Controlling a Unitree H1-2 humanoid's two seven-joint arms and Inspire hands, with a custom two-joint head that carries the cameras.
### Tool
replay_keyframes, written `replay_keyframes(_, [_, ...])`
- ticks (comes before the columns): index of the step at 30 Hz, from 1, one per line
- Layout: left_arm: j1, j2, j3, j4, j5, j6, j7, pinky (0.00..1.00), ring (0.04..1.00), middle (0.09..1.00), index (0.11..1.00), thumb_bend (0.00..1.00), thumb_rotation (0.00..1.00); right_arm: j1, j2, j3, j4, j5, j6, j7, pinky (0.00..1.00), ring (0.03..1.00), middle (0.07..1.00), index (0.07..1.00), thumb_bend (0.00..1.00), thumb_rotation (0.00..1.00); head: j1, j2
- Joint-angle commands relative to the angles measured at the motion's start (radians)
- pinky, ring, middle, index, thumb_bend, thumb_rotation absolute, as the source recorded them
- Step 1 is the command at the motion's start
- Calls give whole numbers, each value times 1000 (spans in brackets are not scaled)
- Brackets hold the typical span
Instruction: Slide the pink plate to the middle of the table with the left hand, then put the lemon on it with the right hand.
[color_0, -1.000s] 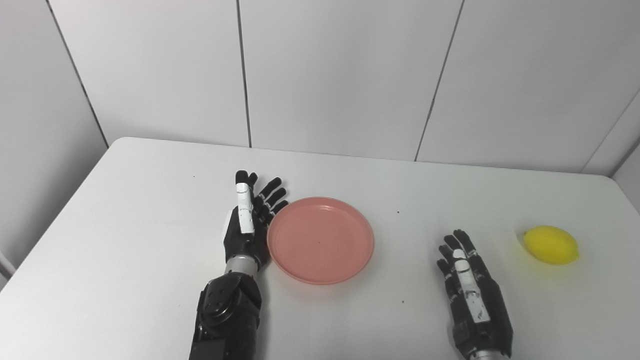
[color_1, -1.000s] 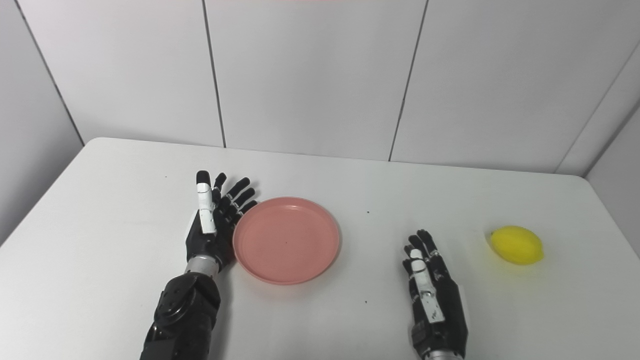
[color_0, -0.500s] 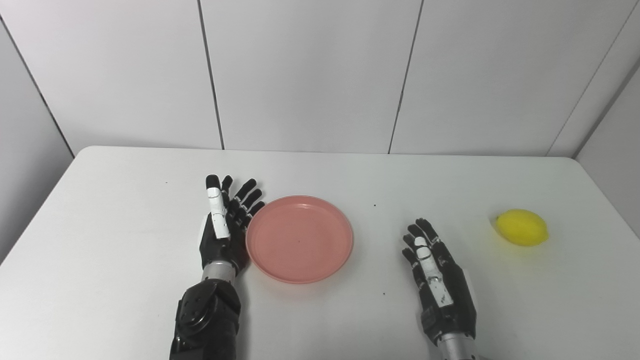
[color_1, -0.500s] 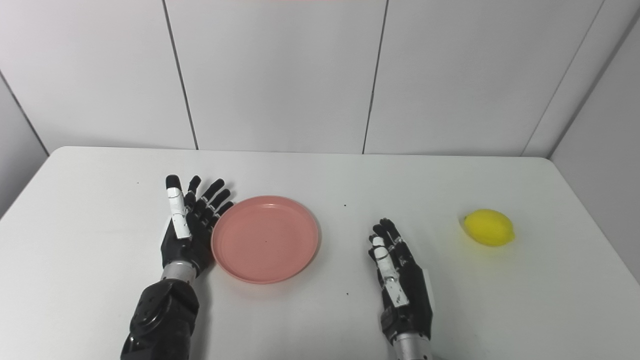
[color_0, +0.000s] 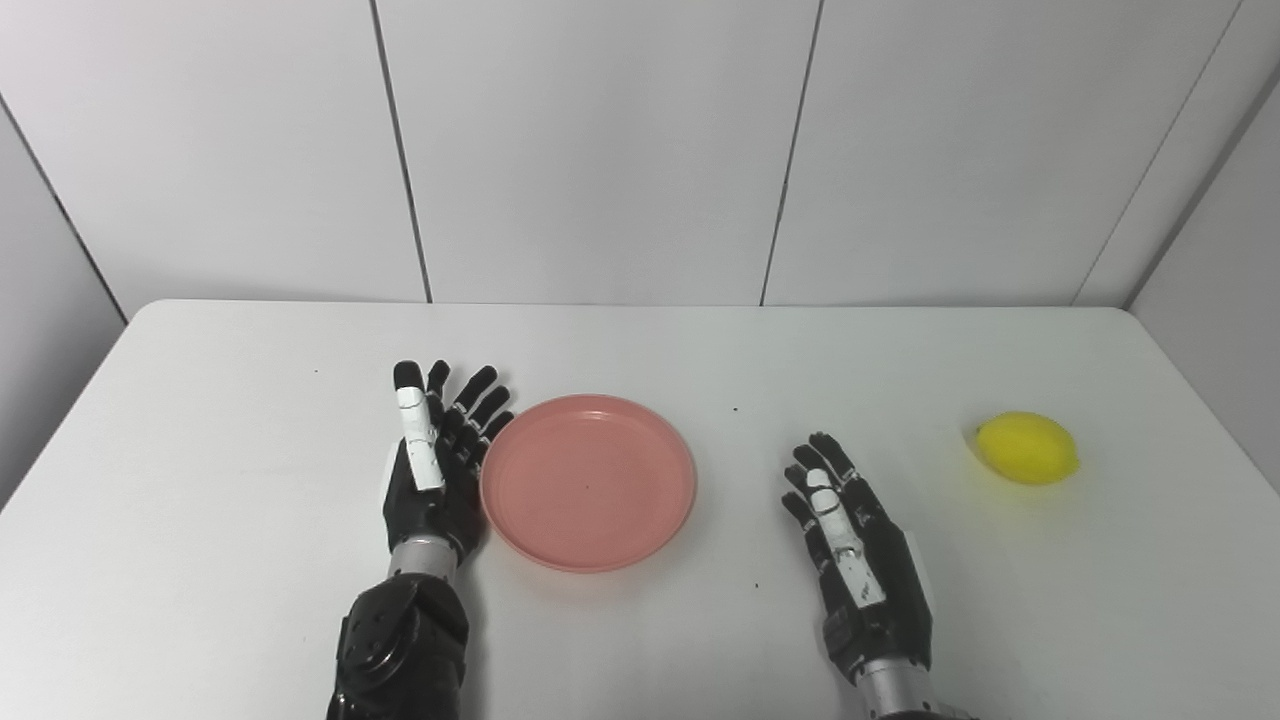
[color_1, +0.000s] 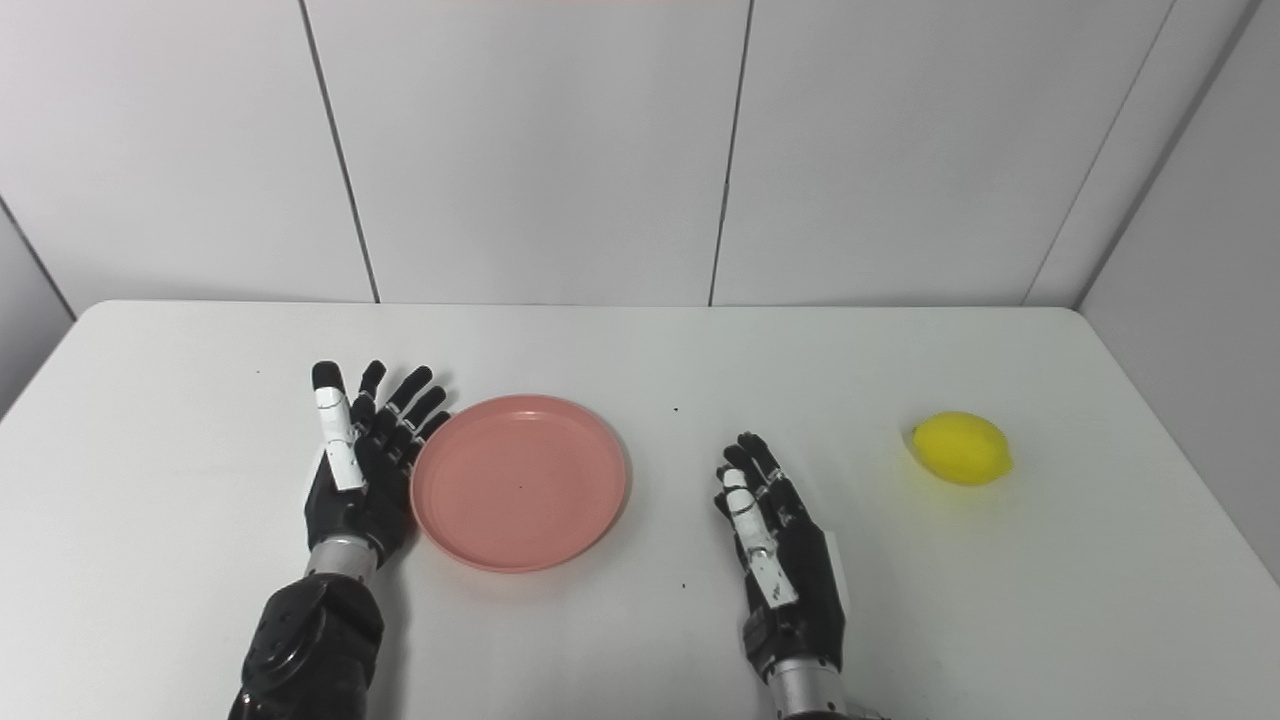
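Note:
The pink plate (color_0: 588, 482) lies flat on the white table (color_0: 200, 520), a little left of the table's middle. My left hand (color_0: 436, 460) is open, fingers spread and pointing away, its palm side against the plate's left rim. The yellow lemon (color_0: 1027, 448) lies near the table's right edge. My right hand (color_0: 855, 555) is open and empty, resting low over the table between plate and lemon, well short of the lemon. In the right eye view the plate (color_1: 519, 481), the lemon (color_1: 962, 448) and both hands show the same way.
White wall panels (color_0: 600, 150) stand behind the table's far edge. A few small dark specks (color_0: 737, 409) mark the tabletop. Bare tabletop lies between the plate and the lemon.
The camera has turned, shifting the whole picture leftward and levelling it. Plate, lemon and left hand keep their places relative to each other; the right hand looks much the same.

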Motion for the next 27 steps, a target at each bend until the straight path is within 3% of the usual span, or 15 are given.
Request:
replay_keyframes(1, [-7,-10,-9,-18,-8,9,-13,856,854,856,1000,900,960,-5,16,6,8,-1,29,-7,905,883,868,845,693,472,1,0])
replay_keyframes(13, [-14,6,8,10,-22,0,-29,874,858,857,1000,918,934,-7,24,9,27,-37,8,-19,886,874,860,846,682,494,-51,-10])
replay_keyframes(20, [-21,9,22,33,-38,-15,-47,875,860,861,1000,919,921,-18,21,10,47,-117,-78,-35,878,851,830,810,693,524,-101,-27])
replay_keyframes(27, [-34,17,32,64,-60,-30,-68,894,878,867,1000,929,899,-37,29,10,15,-224,-108,-98,741,762,759,737,689,608,-139,-43])
